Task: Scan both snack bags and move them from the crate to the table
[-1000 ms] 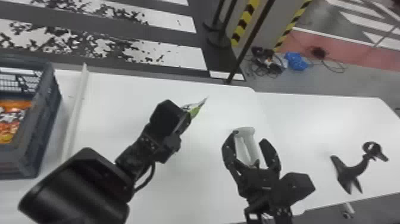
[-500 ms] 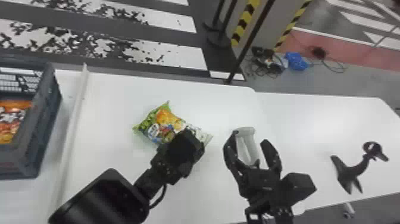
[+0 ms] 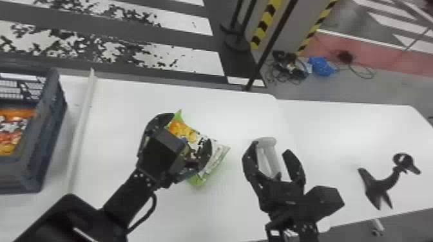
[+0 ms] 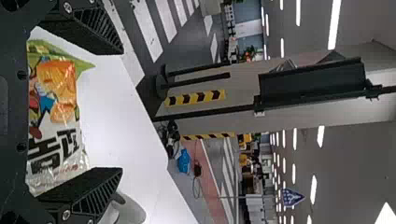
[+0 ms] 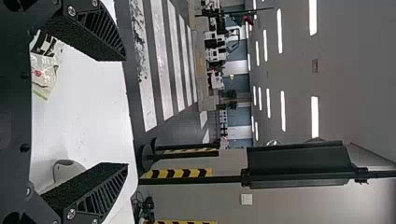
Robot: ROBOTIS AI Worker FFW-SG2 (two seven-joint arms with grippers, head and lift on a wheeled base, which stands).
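Where the snack bag is pale, it bears black lettering.

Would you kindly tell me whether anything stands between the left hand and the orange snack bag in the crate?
Yes: the pale strip, then the crate's right wall, lie between the left hand and the orange bag.

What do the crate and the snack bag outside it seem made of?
The crate looks like plastic, dark grey and matte, going by its moulded grid wall. The bag seems to be glossy plastic film, given its creases and highlights; a foil lining can't be judged.
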